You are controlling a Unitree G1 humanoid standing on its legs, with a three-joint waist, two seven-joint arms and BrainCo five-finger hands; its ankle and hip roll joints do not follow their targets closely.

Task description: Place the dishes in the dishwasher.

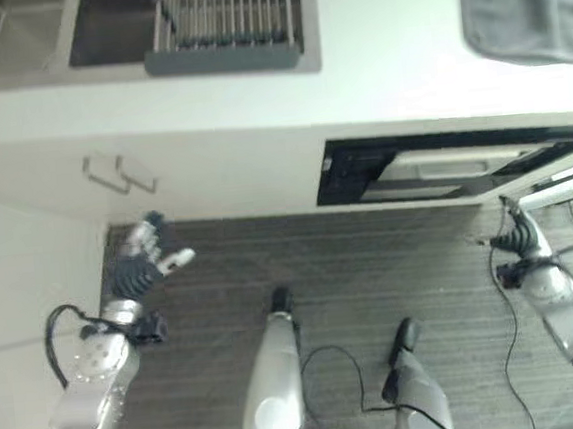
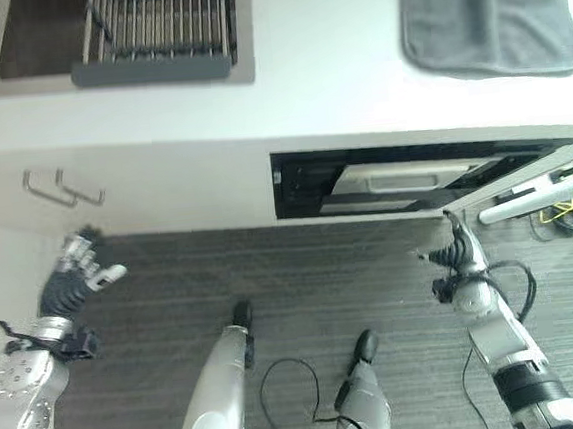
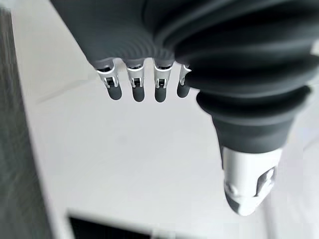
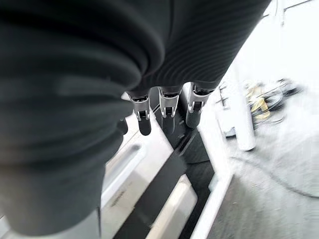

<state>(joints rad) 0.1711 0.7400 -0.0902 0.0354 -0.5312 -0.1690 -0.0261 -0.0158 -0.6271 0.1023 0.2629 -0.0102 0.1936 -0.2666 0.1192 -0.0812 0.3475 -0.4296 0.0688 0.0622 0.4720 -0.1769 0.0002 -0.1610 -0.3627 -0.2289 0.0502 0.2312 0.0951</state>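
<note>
Counter [image 2: 335, 80] above; right robot hand [image 2: 460, 251] reaches dishwasher door [image 2: 525, 182] edge.

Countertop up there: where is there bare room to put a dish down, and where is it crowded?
The white countertop is bare between the dish rack in the sink and the grey towel, and along its front edge above the dishwasher opening. That opening is tight: only a narrow dark slot shows, with the right hand at its corner. The left hand hangs open below the cabinet handles.

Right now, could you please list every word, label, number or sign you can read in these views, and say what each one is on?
None can be read.
Dishwasher: no legible print on its open top edge.
Grey towel: plain.
Dish rack: no markings visible.
</note>
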